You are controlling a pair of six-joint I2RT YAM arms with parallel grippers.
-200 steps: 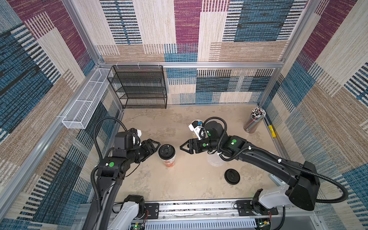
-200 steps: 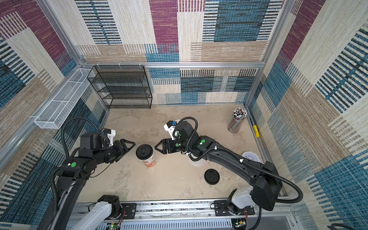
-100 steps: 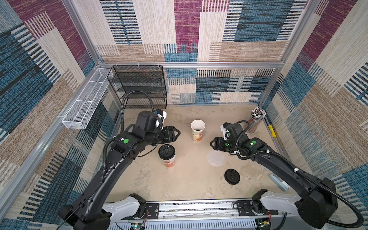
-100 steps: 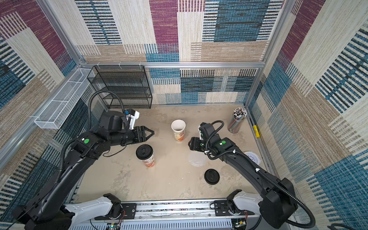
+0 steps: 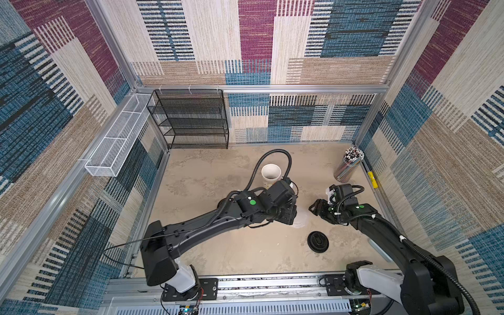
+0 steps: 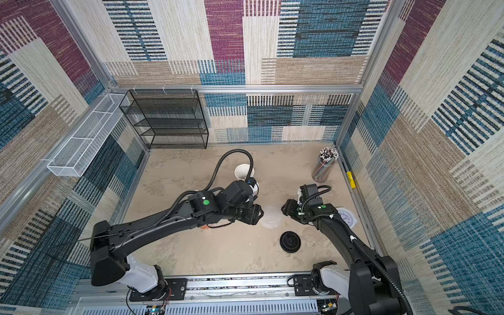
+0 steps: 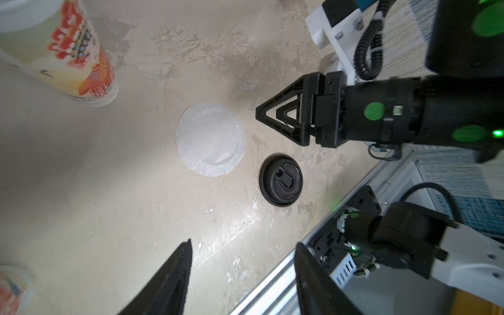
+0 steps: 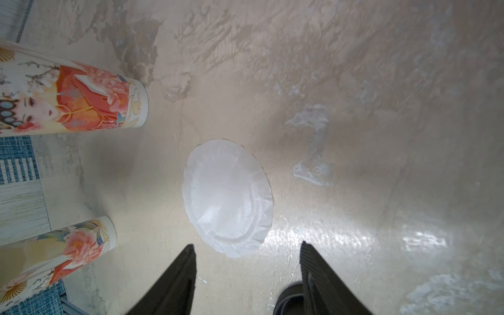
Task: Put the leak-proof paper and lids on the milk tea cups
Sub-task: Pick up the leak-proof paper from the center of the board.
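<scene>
While both arms lean in over the middle of the tabletop [image 5: 212, 180], the leak-proof paper [image 7: 210, 139] lies flat on the bare surface between the two pincers and rests on no cup. The left pincer [image 7: 243, 245] is released: in the left wrist view its two dark fingers [image 7: 180, 272] stand wide apart with nothing between them, and the paper is a little ahead of them, not touched. The right pincer [image 8: 246, 245] is released as well. Its fingers [image 8: 185, 270] are spread with nothing between them, and the edge of the paper shows just in front of the gap. The right wrist view shows one milk tea cup [image 8: 73, 101] and a second milk tea cup [image 8: 54, 253], both standing upright beside the paper and apart from it, with orange-red pictures on their sides. In both top views only one cup [image 5: 271, 174] shows plainly, its white mouth open, just behind the left wrist; the other one is almost fully hidden under the left arm. A black lid [image 7: 281, 180] lies on the tabletop near the paper without touching it. A holder of straws [image 5: 347, 166] stands in the far corner on the right side.
</scene>
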